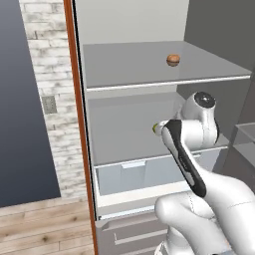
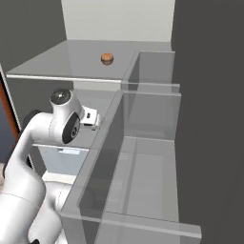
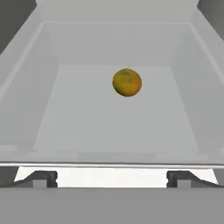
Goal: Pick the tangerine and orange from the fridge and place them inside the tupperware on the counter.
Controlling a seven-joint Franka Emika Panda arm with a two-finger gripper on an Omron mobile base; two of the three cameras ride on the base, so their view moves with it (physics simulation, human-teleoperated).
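A: What's the biggest thing here?

B: The fridge (image 1: 134,119), standing open with its flat grey shelves bare enough for the arm to reach in. The white arm (image 1: 191,149) stretches toward the middle shelf (image 1: 124,134), so I'd judge it is lining up for a pick.

A: And the fruit?

B: One yellow-orange fruit (image 3: 127,82) sits alone on that shelf, toward the back, straight ahead of the hand. Whether it is the tangerine or the orange I cannot tell. A smaller brownish-orange round thing (image 1: 173,60) rests on the shelf above.

A: The hand?

B: The gripper (image 3: 112,179) is spread wide, holding nothing, fingertips (image 3: 43,178) well apart from the fruit, wide enough, I'd say, to pass around it.
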